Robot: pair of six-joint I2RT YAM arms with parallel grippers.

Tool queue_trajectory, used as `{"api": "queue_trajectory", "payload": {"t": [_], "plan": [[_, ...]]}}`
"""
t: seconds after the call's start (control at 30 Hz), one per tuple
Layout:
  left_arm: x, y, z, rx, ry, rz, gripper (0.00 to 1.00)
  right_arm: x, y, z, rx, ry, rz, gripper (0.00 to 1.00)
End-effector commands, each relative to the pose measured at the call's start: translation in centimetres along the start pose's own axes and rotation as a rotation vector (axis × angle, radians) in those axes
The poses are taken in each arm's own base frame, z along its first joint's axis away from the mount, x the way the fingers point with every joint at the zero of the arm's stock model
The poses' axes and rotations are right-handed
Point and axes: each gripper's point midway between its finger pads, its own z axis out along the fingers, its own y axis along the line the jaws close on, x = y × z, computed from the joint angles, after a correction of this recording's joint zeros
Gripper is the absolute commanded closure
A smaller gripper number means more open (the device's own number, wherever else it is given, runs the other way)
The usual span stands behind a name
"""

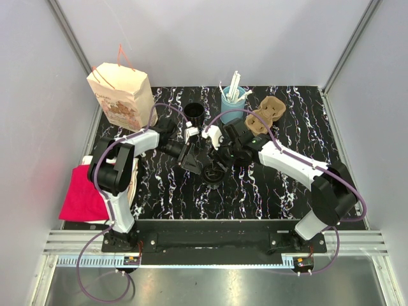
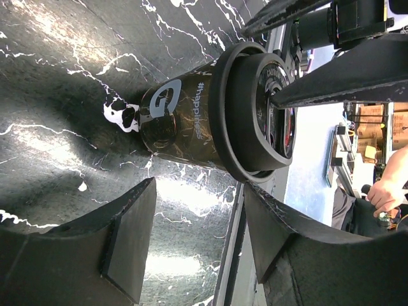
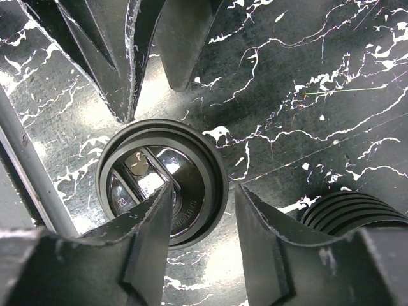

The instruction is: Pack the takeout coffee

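Observation:
The takeout coffee (image 1: 213,173) is a small black cup with a black lid, upright on the marble table. In the left wrist view its printed side (image 2: 182,121) and lid (image 2: 252,121) lie just beyond my left gripper (image 2: 199,191), which is open with only table between its fingers. In the right wrist view I look straight down on the lid (image 3: 185,166). My right gripper (image 3: 204,191) hangs over it, open. One finger (image 3: 150,236) covers the lid's middle. The other finger (image 3: 271,236) stands outside the rim with a gap.
A paper bag (image 1: 121,95) stands at the back left. A lidless black cup (image 1: 194,111), a light-blue cup of straws (image 1: 233,97) and a brown cup carrier (image 1: 264,115) are behind the arms. A pink cloth (image 1: 83,194) lies left. A ribbed black round object (image 3: 357,213) sits near the right fingers.

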Motion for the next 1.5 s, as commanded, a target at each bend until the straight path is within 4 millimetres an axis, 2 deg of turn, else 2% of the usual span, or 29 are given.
{"api": "queue_trajectory", "payload": {"t": [0.0, 0.6, 0.87, 1.23, 1.47], "plan": [[-2.0, -1.0, -0.5, 0.028, -0.039, 0.063, 0.40, -1.1, -0.3, 0.0, -0.005, -0.037, -0.014, 0.52], [-2.0, -2.4, 0.4, 0.032, -0.015, 0.077, 0.40, -0.2, 0.0, 0.3, -0.015, -0.020, -0.014, 0.55], [-2.6, -3.6, 0.0, 0.036, -0.028, 0.094, 0.40, 0.1, -0.1, 0.4, -0.009, -0.014, -0.016, 0.62], [-1.9, -4.1, 0.8, 0.026, 0.003, 0.100, 0.41, 0.6, 0.1, 0.2, -0.009, -0.008, -0.018, 0.70], [-0.6, -3.1, 1.3, -0.002, 0.030, 0.083, 0.51, 0.7, 0.2, -0.1, -0.005, -0.010, -0.022, 0.71]]}}
